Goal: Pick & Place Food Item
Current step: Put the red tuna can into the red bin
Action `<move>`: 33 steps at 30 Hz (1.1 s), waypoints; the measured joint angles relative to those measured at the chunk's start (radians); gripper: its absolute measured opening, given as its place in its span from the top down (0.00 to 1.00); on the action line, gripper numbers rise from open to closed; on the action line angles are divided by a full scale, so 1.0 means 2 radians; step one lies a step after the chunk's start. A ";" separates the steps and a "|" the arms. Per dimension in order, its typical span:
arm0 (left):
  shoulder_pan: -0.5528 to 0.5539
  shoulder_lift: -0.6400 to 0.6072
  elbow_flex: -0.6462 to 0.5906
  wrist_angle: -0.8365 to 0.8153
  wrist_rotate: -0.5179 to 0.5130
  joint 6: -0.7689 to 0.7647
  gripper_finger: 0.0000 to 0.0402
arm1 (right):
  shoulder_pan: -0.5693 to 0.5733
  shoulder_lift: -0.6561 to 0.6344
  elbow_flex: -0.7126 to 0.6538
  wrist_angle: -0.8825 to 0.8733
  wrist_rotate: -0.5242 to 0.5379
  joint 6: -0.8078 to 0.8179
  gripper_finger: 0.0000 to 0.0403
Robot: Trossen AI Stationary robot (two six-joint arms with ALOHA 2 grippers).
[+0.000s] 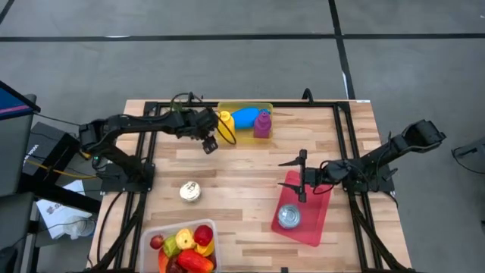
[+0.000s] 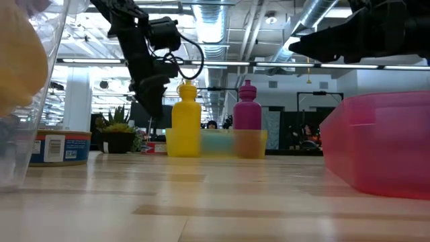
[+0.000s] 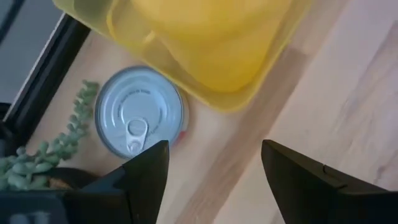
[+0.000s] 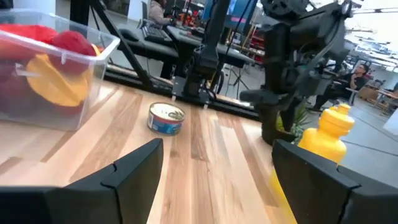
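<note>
The left gripper [image 3: 214, 180], jaws open and empty, hovers above the tabletop [image 3: 348, 93]; a tin can [image 3: 140, 118] stands just ahead, beside the yellow tray [image 3: 249, 81].

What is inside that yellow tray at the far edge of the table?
The yellow tray holds a yellow bottle, a blue bottle on its side and a purple bottle. The yellow and purple bottles stand upright; the tray wall hides their bases, and most of the blue bottle, from table height.

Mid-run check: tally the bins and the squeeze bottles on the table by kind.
Bins: 3 (yellow bin, red bin, clear bin)
Bottles: 3 (yellow bottle, purple bottle, blue bottle)
Total: 6
</note>
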 joint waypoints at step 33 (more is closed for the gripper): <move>0.235 -0.050 0.036 -0.018 0.299 -0.054 0.82 | 0.000 0.000 0.000 -0.003 -0.001 0.023 0.28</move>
